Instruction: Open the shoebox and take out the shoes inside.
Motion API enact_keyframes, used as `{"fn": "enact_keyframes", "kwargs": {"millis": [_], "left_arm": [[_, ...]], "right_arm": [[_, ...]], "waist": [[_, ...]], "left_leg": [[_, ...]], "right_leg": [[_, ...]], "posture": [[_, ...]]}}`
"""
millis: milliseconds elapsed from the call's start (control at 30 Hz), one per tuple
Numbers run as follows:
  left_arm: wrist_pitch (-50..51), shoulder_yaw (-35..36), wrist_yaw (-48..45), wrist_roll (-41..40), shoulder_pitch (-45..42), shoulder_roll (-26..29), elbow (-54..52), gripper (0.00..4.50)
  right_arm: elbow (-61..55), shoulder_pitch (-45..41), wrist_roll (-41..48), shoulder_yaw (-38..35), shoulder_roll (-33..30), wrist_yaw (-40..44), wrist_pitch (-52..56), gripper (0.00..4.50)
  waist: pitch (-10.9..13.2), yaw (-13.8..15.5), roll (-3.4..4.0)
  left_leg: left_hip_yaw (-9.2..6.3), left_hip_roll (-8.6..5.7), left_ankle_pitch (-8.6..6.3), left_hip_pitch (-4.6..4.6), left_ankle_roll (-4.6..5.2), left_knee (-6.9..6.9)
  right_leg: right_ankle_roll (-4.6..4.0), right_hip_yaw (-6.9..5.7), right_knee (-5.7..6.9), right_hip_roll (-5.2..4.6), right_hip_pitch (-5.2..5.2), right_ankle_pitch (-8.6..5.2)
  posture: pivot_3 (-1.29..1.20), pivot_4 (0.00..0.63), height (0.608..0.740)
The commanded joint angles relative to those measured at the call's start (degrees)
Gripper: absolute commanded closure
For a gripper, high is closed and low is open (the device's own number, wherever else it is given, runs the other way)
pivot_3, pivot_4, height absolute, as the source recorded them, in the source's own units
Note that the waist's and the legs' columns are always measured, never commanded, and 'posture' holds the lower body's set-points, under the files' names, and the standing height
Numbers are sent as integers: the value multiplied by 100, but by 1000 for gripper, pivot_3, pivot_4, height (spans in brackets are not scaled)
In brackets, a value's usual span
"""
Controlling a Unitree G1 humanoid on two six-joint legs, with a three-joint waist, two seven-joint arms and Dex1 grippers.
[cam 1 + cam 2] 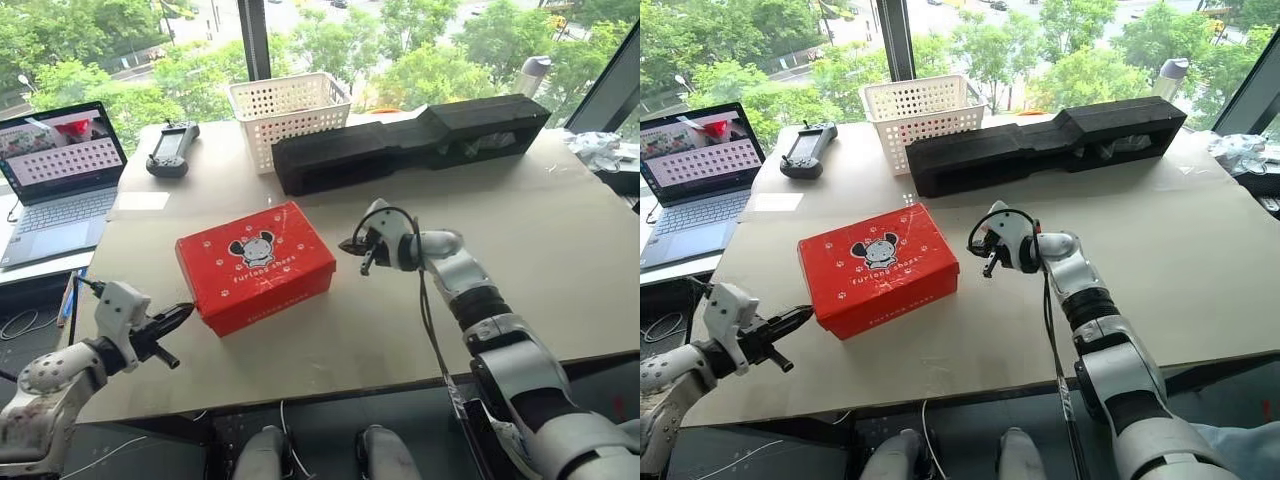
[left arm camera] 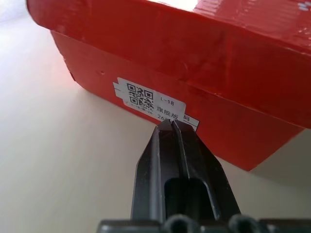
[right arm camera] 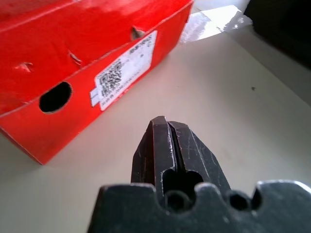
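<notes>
The shoebox (image 1: pixel 255 265), red cardboard with its lid down, is set around the middle of the tabletop from (image 1: pixel 560 260) front to back, left of centre. With both the left gripper (image 1: pixel 180 316) and right gripper (image 1: pixel 352 245) pressed together at its ends, the light box could be pushed askew rather than opened. The lid looks smooth and slippery.

My arms are silver-white, jointed shells with black bands at the forearms. A thin black cable loops off the right wrist and trails along the arm. Each end effector, left (image 1: pixel 172 320) and right (image 1: pixel 356 246), has two black, tapered fingers (image 2: pixel 167 160) rising from a scalloped black base.
</notes>
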Motion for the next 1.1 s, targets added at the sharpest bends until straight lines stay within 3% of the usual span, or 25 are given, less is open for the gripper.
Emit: {"fn": "enact_keyframes", "kwargs": {"millis": [33, 367, 500, 667, 867, 1100], "left_arm": [[-185, -162, 73, 355, -216, 7, 179, 4500], [-1094, -1457, -300, 1501, -2171, -377, 1997, 4500], [-1620, -2167, -658, 2001, -3169, -944, 3000, 4500], [-2157, -2553, -1049, 2343, -4083, -1601, 4046, 4500], [-2637, -2744, -1367, 2576, -4588, -2193, 4796, 4500], [-2793, -2796, -1561, 2654, -4701, -2538, 4931, 4500]], "right_arm": [[-169, -127, -50, 26, 139, 52, -202, 4461], [-942, 235, -30, 23, 130, 47, 139, 4461], [-1462, 532, 14, -155, -149, -49, 483, 4461], [-2297, 1064, 44, -437, -595, -221, 1026, 4461], [-3665, 1884, 160, -816, -1112, -399, 1882, 4461], [-4653, 2520, 238, -1175, -1449, -511, 2568, 4461]], "waist": [[0, 3, 0], [0, 133, 0], [0, 218, 0], [0, 302, 0], [0, 335, 0], [0, 318, 0]], "left_leg": [[0, -1, 0, 0, 0, 0], [-1, -3, 8, 1, -11, 2], [0, -7, 10, 1, -10, 8], [-2, -8, 6, 0, 2, 33], [-12, -9, 4, -4, 16, 45], [-16, -8, 28, -4, 61, 50]], "right_leg": [[0, -1, 1, 0, 0, 0], [1, -17, 5, -2, 5, 7], [1, -23, 8, 0, 12, 7], [7, -29, 6, -2, 26, 9], [11, -33, 1, -3, 34, 8], [13, -31, 3, -2, 35, 7]], "posture": [[0, 150, 733], [0, 150, 733], [0, 150, 733], [0, 150, 733], [0, 150, 733], [0, 150, 733]]}}
